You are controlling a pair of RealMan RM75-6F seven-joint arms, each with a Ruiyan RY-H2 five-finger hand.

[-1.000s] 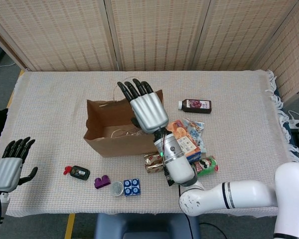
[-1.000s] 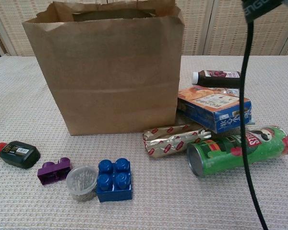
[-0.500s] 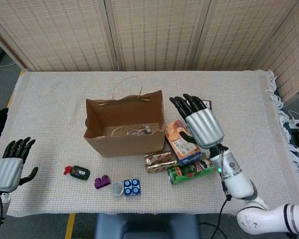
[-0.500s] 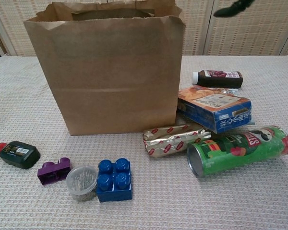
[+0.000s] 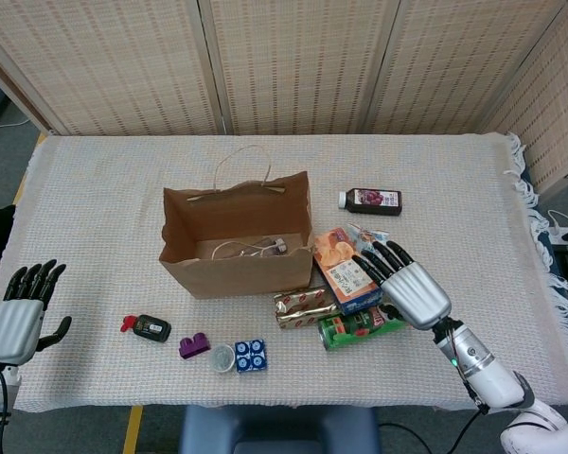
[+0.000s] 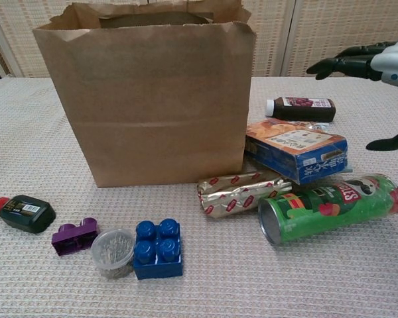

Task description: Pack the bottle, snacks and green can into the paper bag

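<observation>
Right robot hand (image 5: pixel 409 287) hovers above the snack pile, fingers spread wide, holding nothing; left robot hand (image 5: pixel 19 312) idles at the near-left edge of the surface (image 5: pixel 95 189), fingers apart, empty.

Likely step: first pick from the pile just right of the paper bag (image 5: pixel 237 236); green can (image 6: pixel 328 207) lies on its side at the near end, metal base toward the bag; wrap it across the body, not the ends, or it'll roll; blue snack box (image 6: pixel 297 150) sits tilted on other items and just beside the can, so come straight down and don't nudge it; gold snack pack (image 6: pixel 242 192) lies touching the bag's base.

Bottle (image 5: pixel 371 200) lies on its side further back, apart from the pile.

Bag stands upright, mouth open; inside, only its string handle and a small unclear bit show; none of the task items are in it yet; thin walls, so drop centrally.
</observation>
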